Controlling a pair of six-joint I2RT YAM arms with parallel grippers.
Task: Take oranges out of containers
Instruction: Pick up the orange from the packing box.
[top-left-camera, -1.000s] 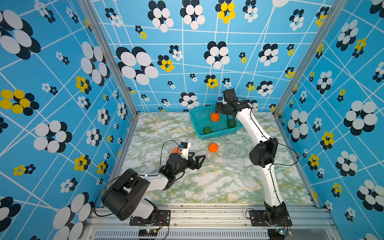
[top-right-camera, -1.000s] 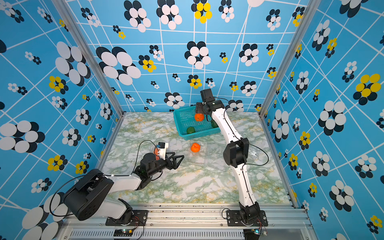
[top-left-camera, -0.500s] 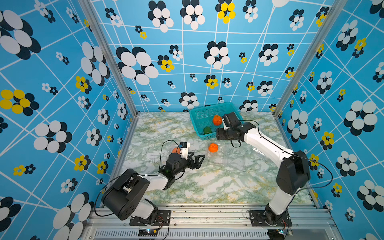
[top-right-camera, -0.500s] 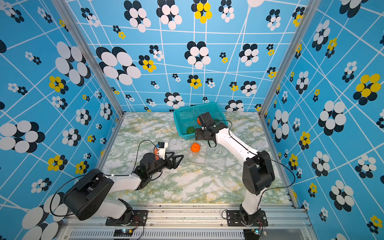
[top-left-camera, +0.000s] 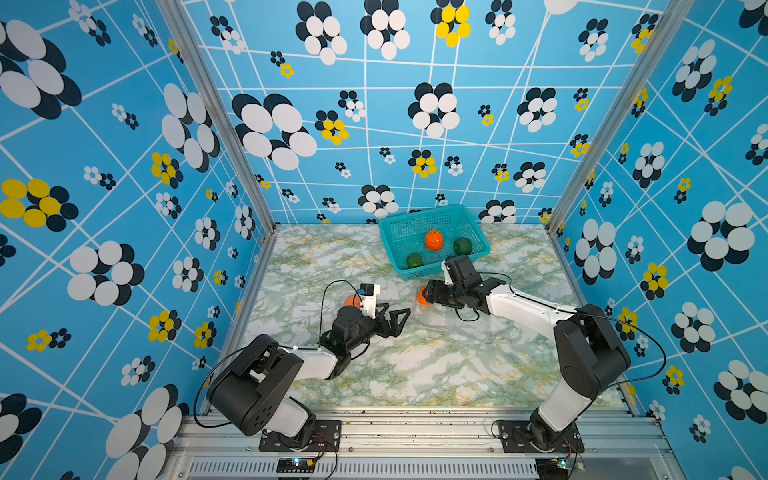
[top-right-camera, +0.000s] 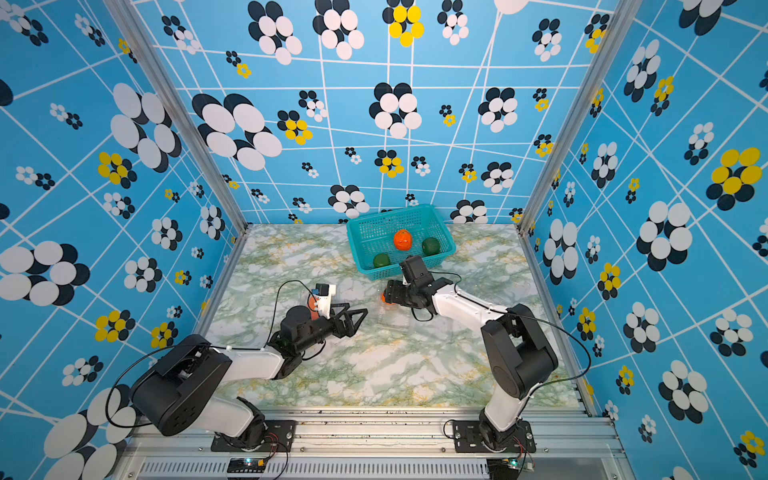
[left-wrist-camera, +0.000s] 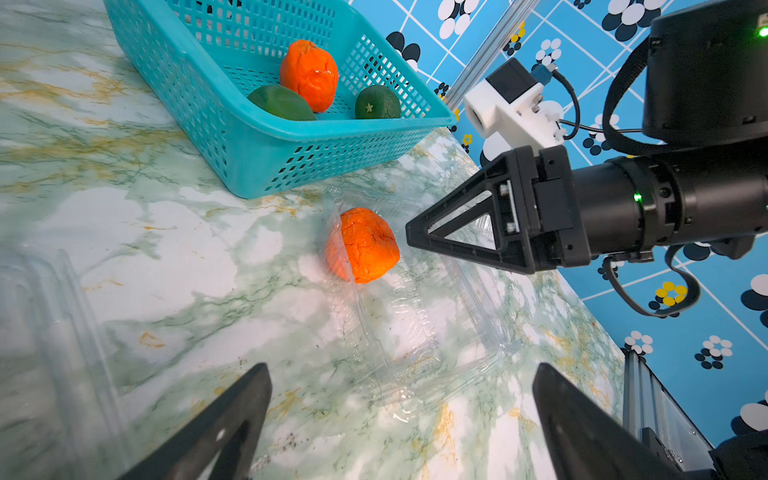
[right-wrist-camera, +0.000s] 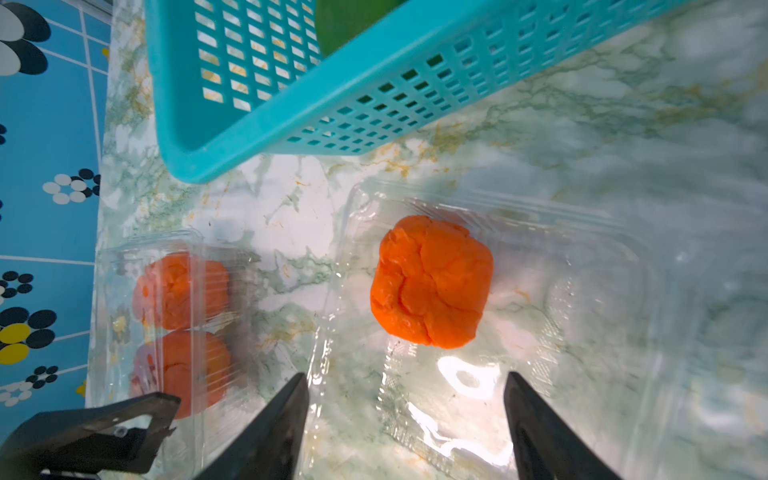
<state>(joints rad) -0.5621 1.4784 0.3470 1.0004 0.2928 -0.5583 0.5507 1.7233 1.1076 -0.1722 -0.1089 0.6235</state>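
Nearby, teal basket (right-wrist-camera: 249, 120) past orange (right-wrist-camera: 432, 282), filled container (right-wrist-camera: 245, 291) beside — right hand (right-wrist-camera: 405, 376) spread.

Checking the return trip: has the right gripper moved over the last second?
Yes. From above the teal basket, the right gripper has come down in front of it, with its jaws open toward the orange in the clear container.

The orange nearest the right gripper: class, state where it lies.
In the right wrist view the orange lies in a clear container, beside the teal basket, just ahead of the open right gripper.
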